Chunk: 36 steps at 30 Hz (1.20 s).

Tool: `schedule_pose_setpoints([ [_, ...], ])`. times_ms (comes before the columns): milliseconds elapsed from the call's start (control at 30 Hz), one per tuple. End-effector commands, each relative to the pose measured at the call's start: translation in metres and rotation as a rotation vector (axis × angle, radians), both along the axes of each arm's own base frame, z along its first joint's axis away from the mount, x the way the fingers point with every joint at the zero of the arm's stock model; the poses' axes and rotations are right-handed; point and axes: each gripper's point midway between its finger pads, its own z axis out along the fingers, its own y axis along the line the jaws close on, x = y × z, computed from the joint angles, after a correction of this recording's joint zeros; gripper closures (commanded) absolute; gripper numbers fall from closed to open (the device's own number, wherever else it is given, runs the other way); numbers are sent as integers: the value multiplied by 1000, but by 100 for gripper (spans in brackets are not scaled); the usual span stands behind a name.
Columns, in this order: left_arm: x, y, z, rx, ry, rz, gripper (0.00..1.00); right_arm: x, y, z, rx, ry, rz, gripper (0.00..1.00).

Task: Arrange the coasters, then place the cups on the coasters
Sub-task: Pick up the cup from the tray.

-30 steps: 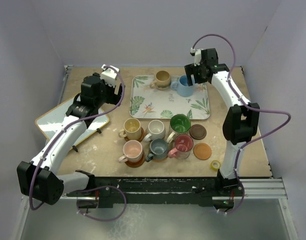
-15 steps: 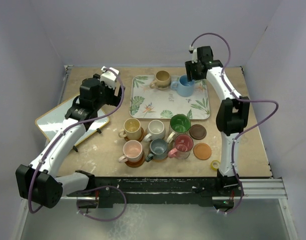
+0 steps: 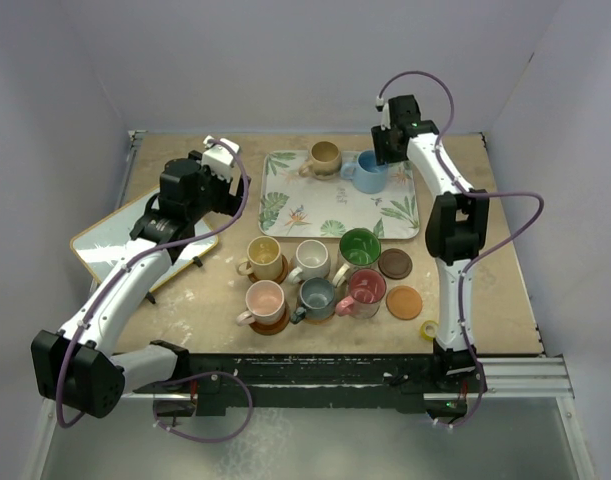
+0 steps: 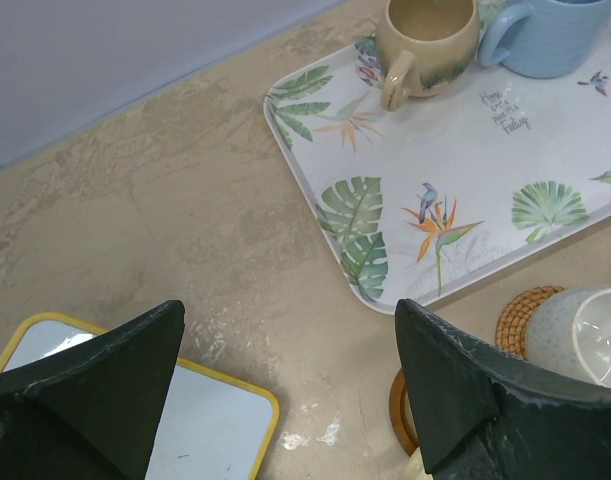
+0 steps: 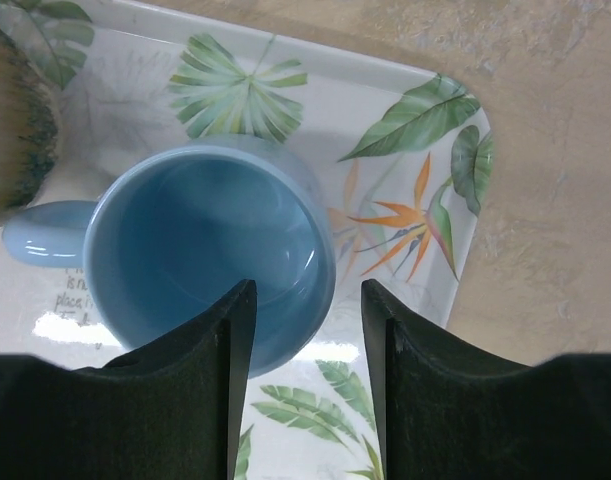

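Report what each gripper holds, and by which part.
Nothing yet. The right gripper straddles the blue cup at its rim, away from the handle, fingers not touching it. The left gripper hangs open, empty.

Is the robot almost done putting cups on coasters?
Nearly. Six cups stand grouped mid-table, apparently on coasters. The right gripper straddles the rim of the blue cup on the tray. Still left: it and the tan cup go onto the two bare coasters.

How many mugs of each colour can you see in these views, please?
yellow mug: 1
white mug: 1
green mug: 1
pink mug: 1
grey mug: 1
dark red mug: 1
tan mug: 1
blue mug: 1
Total: 8
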Motion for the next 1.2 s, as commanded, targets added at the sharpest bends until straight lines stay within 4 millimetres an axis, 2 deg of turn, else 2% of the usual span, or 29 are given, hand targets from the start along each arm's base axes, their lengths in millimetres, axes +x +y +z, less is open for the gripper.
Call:
schedule_pose_setpoints([
  [0, 1, -1, 26, -25, -89, -19, 18, 5, -2, 10, -15, -15, -21, 51],
  [867, 1, -4, 22, -30, -77, -33, 18, 11, 1, -16, -16, 42, -4, 69],
  [1000, 1, -4, 23, -31, -78, -33, 18, 12, 0, -15, -21, 41, -4, 76],
  [1167, 0, -5, 24, -32, -80, -34, 18, 14, -2, -4, -23, 21, -8, 87],
])
